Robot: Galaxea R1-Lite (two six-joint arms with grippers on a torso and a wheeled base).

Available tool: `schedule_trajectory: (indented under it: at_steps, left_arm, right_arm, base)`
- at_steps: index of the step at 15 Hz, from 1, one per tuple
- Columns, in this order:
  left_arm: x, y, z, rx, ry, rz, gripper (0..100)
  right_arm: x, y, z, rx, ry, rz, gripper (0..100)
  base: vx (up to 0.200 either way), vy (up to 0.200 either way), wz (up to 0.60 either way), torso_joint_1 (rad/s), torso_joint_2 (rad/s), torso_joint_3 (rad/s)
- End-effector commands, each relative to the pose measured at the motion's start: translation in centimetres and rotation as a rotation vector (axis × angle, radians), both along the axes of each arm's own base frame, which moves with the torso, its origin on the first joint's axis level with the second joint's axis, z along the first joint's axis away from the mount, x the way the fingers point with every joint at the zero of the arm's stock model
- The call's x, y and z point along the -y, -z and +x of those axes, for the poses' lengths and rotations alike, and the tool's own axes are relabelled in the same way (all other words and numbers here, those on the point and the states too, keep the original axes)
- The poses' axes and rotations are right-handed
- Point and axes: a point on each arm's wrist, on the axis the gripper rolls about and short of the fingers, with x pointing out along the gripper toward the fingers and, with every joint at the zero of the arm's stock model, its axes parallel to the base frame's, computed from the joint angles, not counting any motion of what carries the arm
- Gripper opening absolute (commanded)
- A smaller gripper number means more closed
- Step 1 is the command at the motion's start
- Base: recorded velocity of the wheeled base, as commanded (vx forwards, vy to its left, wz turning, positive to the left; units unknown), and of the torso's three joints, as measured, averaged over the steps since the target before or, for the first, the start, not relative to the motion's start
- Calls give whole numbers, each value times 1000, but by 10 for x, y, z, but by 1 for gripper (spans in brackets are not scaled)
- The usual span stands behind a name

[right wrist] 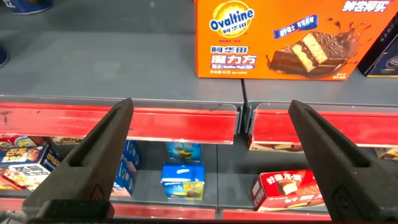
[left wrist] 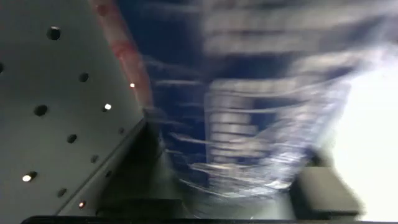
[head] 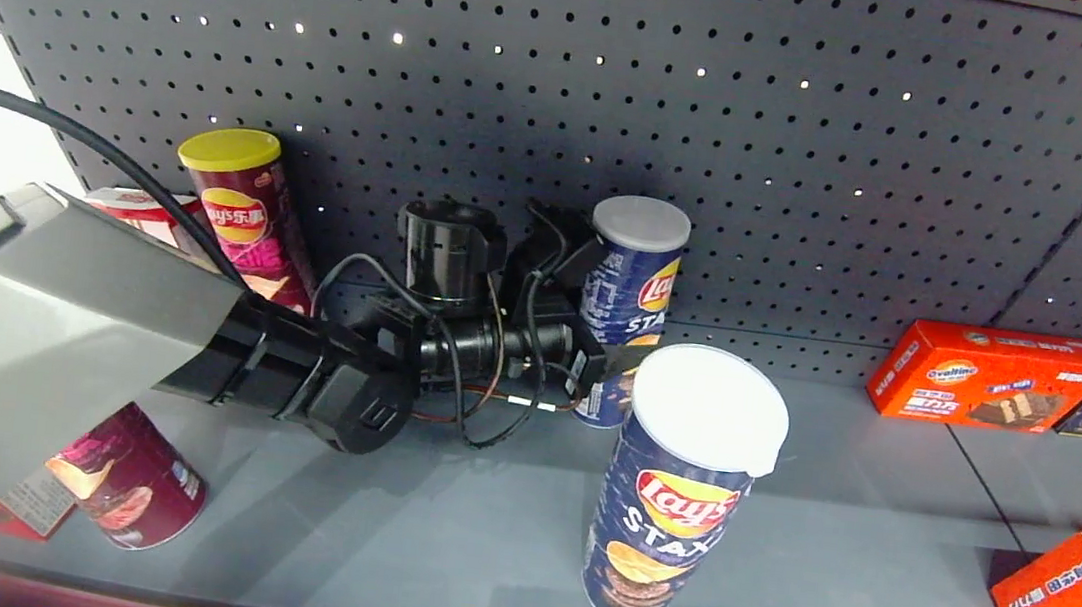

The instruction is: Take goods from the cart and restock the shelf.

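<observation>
Where the rear blue can (head: 633,273) stands upright on the shelf (head: 476,538), close to the pegboard (head: 563,95), my left pincer (head: 610,361) sits right at it; can't tell if it's pinching or spread. Second blue can (head: 669,518) is upright nearer the front edge. Maroon can (head: 244,207) upright to the left, another maroon can (head: 135,487) standing nearer the front edge. Right pincer (right wrist: 211,107) spread wide, facing the red price rail (right wrist: 180,121) below an orange box (right wrist: 283,37).
</observation>
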Motion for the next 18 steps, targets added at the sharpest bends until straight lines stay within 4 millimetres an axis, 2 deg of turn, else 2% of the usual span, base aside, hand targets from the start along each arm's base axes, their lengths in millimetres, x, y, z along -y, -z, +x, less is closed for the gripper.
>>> schedule_trajectory:
  at_steps: [1,2,4,9,18]
  left_arm:
    - [0,2,-2,0,-1,-1,100]
    - [-2,1,-4,7,-1,-5,100]
    - [-8,-13,-13,38,-8,-24,100]
    - [-27,-7,-39,8,-130,10,100]
    - [-35,-5,-43,27,-253,5,100]
  right_arm:
    - [0,0,0,-1,0,0,100]
    - [0,0,0,-1,0,0,100]
    - [0,0,0,-1,0,0,100]
    - [0,0,0,-1,0,0,100]
    - [0,0,0,-1,0,0,100]
  base:
    - [0,0,0,0,0,0]
    - [0,0,0,0,0,0]
    - [0,0,0,0,0,0]
    - [0,0,0,0,0,0]
    - [0,0,0,0,0,0]
